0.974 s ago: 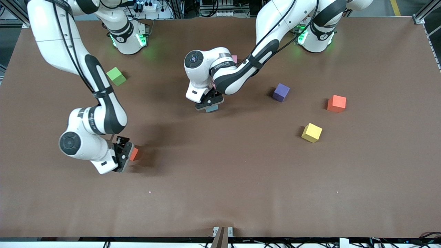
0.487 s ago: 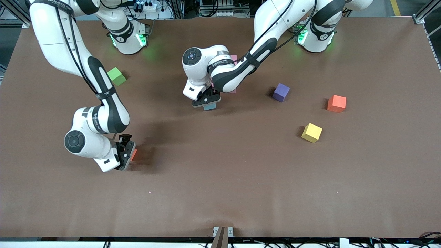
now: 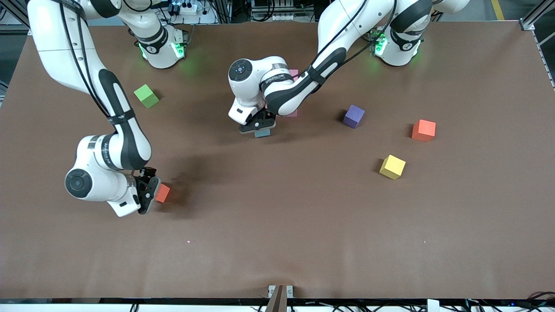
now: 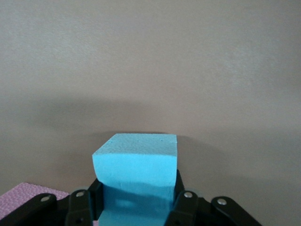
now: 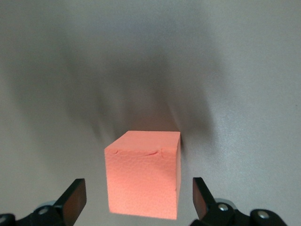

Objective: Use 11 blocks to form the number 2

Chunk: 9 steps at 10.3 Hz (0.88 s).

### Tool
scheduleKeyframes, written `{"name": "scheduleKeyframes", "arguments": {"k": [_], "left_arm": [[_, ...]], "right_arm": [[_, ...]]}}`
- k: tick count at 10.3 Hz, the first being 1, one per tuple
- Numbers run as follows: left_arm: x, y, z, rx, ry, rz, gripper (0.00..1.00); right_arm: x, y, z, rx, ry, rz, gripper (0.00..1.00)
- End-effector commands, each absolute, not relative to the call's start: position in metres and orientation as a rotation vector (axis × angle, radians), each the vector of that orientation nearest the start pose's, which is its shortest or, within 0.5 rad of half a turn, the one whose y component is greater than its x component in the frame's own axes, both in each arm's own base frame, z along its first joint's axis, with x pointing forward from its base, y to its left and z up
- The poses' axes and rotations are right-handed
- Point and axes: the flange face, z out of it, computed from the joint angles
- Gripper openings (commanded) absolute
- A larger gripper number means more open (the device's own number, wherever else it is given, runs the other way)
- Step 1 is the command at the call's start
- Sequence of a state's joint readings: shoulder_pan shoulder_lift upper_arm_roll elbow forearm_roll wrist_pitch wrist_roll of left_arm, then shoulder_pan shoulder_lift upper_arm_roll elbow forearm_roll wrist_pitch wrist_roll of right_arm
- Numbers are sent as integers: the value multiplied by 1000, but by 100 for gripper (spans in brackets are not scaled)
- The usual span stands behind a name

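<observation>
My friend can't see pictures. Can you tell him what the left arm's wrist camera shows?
The left gripper is shut on a light blue foam cube, seen close up with its sides pinched in between the black fingers. Under it is plain brown table, and a bit of a pink cube peeks in at one corner.

L gripper (image 3: 259, 126) mid-table, clamped on 1 block (image 3: 262, 133), beside another (image 3: 293, 113). R gripper (image 3: 147, 195) straddles 1 block (image 3: 162, 193). 3 blocks (image 3: 393, 167) toward L arm's end.
</observation>
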<state>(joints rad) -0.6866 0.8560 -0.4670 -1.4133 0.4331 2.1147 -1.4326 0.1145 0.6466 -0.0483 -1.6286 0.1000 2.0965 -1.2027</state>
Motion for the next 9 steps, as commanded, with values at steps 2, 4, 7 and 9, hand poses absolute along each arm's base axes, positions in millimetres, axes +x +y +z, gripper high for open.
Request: {"name": "scheduleKeyframes", "arguments": {"k": [2,4,7,9], "left_arm": [[368,-627,215,-3096,-232,25,26],[366,-629,213,-3107,-195,26,26],[359,-633,213,-3110,-150,24,26],[357,-632,207,-3100,-142,32,27]], "right_arm": [[659,51,214,-2467,-1730,147,100],[662,54,211,-2475,-1755,106,100],[659,54,199,-2484,-1760,91,100],[659,53,194,-2501,-1768,55,100]]}}
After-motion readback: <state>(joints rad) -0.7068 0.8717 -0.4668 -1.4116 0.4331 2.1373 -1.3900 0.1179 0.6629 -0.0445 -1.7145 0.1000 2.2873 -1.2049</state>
